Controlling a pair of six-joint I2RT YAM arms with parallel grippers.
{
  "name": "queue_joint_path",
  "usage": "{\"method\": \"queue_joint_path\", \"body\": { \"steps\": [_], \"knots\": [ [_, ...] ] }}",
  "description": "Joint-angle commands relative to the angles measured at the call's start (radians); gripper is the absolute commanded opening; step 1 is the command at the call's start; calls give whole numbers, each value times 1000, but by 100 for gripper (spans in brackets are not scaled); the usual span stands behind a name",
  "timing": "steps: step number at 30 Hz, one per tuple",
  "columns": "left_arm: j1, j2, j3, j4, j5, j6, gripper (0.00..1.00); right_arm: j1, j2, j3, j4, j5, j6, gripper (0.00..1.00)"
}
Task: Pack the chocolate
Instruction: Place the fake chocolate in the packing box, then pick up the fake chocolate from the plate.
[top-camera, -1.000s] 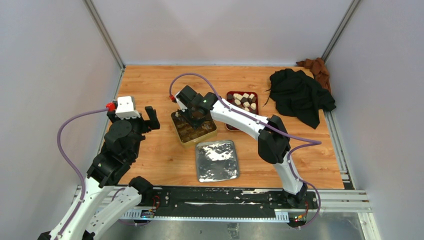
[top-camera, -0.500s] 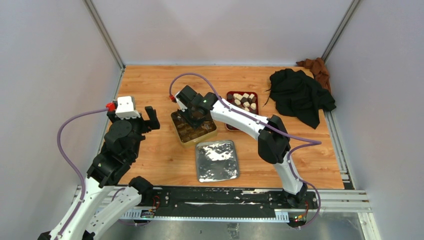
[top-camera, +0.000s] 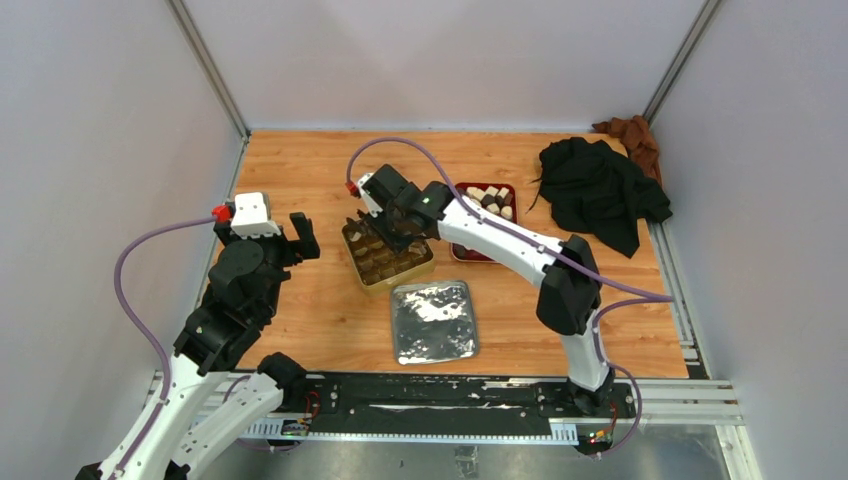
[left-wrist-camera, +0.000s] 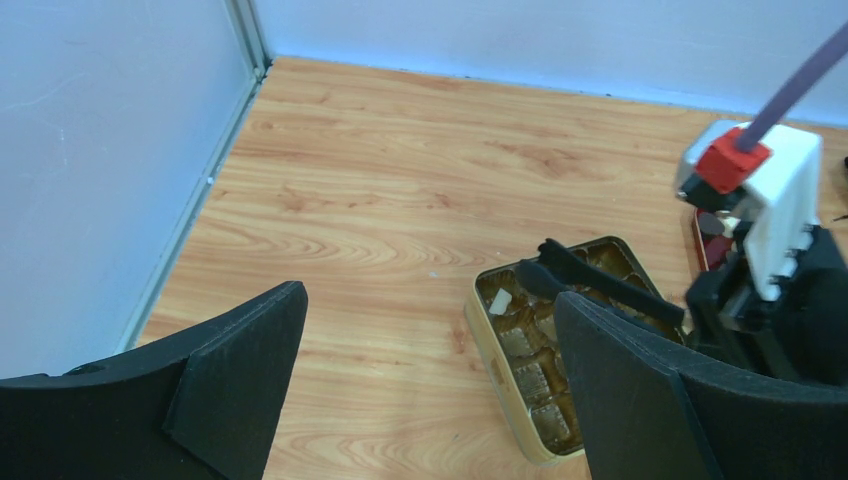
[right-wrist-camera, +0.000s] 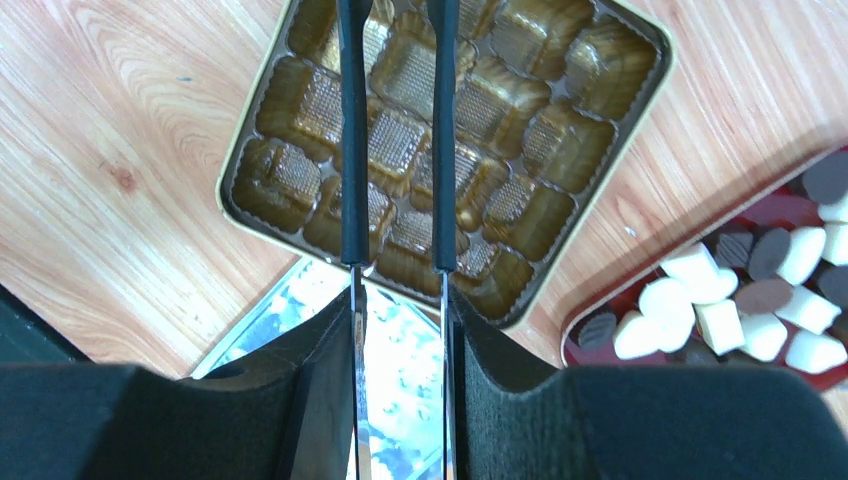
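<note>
Wooden table (top-camera: 300, 165), pale walls on three sides, metal posts at the back corners. We log two cloths at the back right corner. A black cloth (top-camera: 600, 190) lies in a heap, and a brown cloth (top-camera: 628, 135) is bunched behind it against the wall.

Near the middle of the table sits a square gold tin (top-camera: 400, 279) with a brown insert split into a grid of compartments. Just beside it, toward the front edge, lies a silver tray (top-camera: 433, 320) with a crinkled, shiny bottom. Behind and to the right of the tin we find a red tray (top-camera: 457, 192). It holds the chocolate (right-wrist-camera: 715, 325), a loose pile of small white and dark pieces. One small white piece (left-wrist-camera: 500, 300) lies in the compartment at the tin's back left corner.

The right gripper (right-wrist-camera: 395, 40) hangs over the back left part of the tin, with its arm crossing the red tray's near end. Its fingers (right-wrist-camera: 350, 150) stand parallel with a narrow gap between them. Through that gap we see the tin's insert and part of the silver tray. The tips run out of the wrist view, and from the left wrist they look bare.

The left gripper (left-wrist-camera: 428, 300) hovers near the table's left edge, well apart from the tin. Its fingers (left-wrist-camera: 235, 380) are spread wide and grip nothing.
</note>
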Motion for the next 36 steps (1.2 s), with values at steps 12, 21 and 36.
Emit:
{"method": "queue_joint_path", "body": {
  "steps": [12,21,36],
  "knots": [
    [5,-8,-14,31,-4,-9,100,-31,-333,-345,2,167,52,37],
    [5,-8,-14,32,4,-9,100,-118,-524,-544,-1,194,98,37],
    [5,-2,-15,33,6,-9,100,-289,-660,-747,-78,175,129,37]
  ]
}}
